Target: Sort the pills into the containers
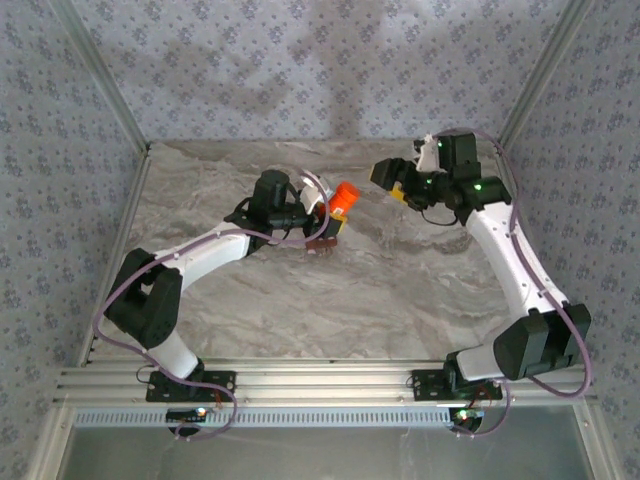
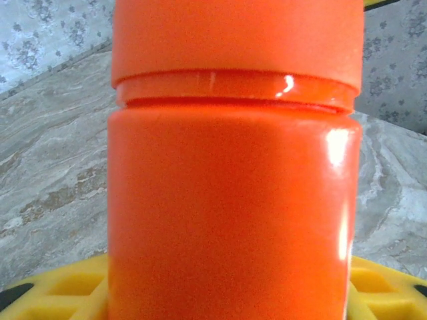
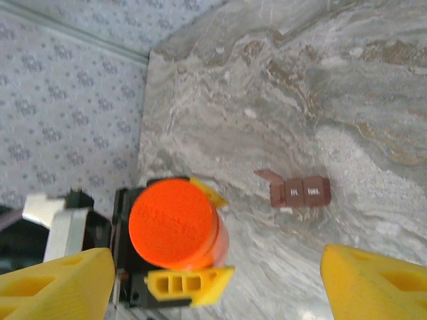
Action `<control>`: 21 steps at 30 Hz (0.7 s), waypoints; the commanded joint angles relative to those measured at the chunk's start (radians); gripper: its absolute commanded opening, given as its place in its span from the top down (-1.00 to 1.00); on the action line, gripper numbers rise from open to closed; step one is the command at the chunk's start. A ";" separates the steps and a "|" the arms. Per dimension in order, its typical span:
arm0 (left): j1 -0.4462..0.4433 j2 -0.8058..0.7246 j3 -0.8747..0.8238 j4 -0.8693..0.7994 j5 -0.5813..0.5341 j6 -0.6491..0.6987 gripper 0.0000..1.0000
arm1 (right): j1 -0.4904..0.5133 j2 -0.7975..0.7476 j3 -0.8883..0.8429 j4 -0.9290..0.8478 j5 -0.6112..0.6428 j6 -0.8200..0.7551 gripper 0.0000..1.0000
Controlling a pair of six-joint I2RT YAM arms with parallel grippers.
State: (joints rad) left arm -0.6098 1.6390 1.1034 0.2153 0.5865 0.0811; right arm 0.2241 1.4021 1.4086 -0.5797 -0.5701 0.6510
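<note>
With left gripper clamped on orange bottle, right gripper spread empty, pinch probably light, stiff containers across long sides

The bottle, lower left of the right wrist frame, is bright glossy orange. The containers, centre right, are dark reddish-brown with pale lettering. The table is marbled grey-beige, and the wall is pale grey-blue with small floral sprigs. The fingers in the bottom corners are yellow.
</note>
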 commanded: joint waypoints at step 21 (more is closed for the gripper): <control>-0.004 -0.034 0.047 -0.033 -0.006 0.010 1.00 | 0.169 0.164 0.064 0.126 0.013 0.078 -0.40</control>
State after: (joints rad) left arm -0.6098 1.6371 1.1053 0.1783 0.5713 0.0811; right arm 0.3870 1.5620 1.4464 -0.4549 -0.5457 0.7406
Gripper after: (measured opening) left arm 0.545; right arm 0.703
